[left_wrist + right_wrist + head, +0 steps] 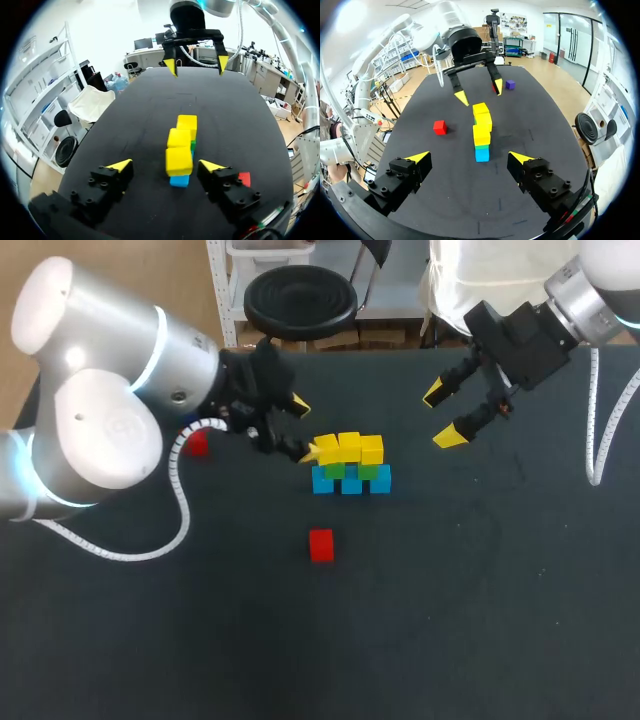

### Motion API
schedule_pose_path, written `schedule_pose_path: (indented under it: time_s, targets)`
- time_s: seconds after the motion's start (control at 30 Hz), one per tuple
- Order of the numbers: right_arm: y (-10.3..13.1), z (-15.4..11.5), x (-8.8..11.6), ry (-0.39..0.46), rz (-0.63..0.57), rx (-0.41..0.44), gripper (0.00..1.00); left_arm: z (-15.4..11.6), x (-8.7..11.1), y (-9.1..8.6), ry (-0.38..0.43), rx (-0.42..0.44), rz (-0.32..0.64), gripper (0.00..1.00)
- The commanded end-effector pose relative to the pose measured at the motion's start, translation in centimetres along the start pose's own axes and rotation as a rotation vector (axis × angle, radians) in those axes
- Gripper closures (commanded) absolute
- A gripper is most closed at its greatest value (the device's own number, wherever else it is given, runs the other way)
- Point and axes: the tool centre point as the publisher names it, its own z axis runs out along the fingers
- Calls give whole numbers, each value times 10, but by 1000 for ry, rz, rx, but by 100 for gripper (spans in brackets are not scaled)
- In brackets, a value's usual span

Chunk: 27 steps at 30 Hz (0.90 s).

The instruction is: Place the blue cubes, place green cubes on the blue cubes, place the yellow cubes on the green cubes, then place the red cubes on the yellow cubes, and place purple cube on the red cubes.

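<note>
Fingers of my left end effector (302,430) stand wide apart and empty, with the near end of the stack between them and touching neither. My right end effector (444,415) hangs wide open and empty past the stack's far end. Yellow cubes (348,448) sit on green cubes (333,471) on blue cubes (350,483) mid-worktop (480,590); a red cube (321,545) lies apart in front.

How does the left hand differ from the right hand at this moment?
The left hand is at one end of the cube stack, its open fingers either side of the end yellow cube without touching it; the right hand stands well apart from the other end. The left hand sits low, level with the stack's top layer; the right hand looks raised higher. Both are open and empty.
</note>
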Motion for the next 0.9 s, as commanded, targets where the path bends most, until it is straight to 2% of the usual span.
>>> schedule_pose_path:
  time_s: [0.03,0.2,0.47,0.9]
  targets:
    - [0,0,0,0,0,1,0,-11,15,-6,4,-10,2,100]
    - [0,0,0,0,0,1,0,-6,20,-9,28,1,6,100]
    - [0,0,0,0,0,1,0,5,16,-13,42,28,25,100]
    - [0,0,0,0,0,1,0,8,17,-11,51,28,17,100]
